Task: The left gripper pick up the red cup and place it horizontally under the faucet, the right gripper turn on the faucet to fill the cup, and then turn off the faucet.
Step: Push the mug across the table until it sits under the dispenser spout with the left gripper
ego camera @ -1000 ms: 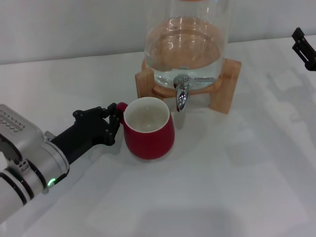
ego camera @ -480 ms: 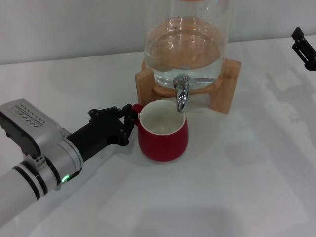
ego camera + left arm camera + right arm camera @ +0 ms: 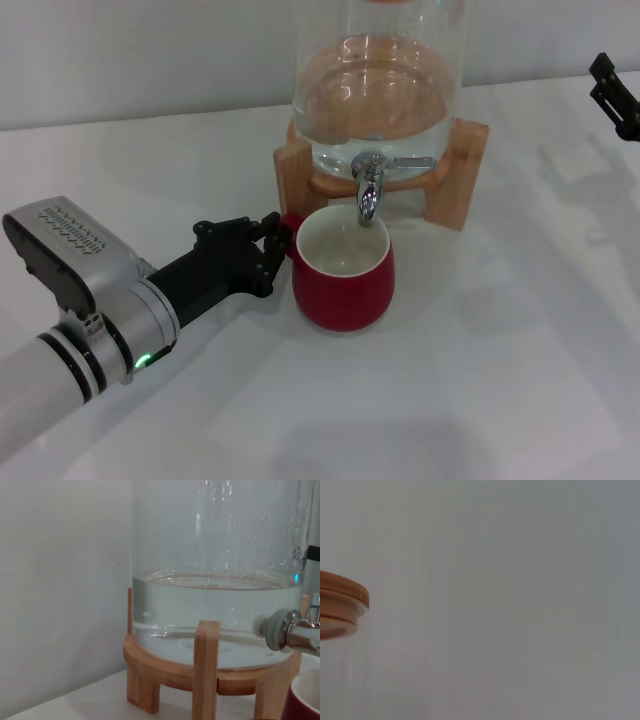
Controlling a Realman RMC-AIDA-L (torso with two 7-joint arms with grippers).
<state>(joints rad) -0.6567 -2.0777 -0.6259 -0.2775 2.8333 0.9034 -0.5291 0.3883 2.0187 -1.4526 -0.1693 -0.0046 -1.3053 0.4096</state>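
The red cup is standing upright on the white table, its open mouth sitting directly beneath the spout of the faucet, with the chrome tip hanging just above the white inside. The left gripper is reaching in from the robot's left, its black fingers clamped on the cup's small handle at the rim side. Behind the tap, the glass dispenser is resting in its wooden stand, partly filled with water. The placing step is looking all but done; the next move is falling to the right gripper, which is waiting well apart at the table's far right edge, its fingers open, and must reach the thin side lever.
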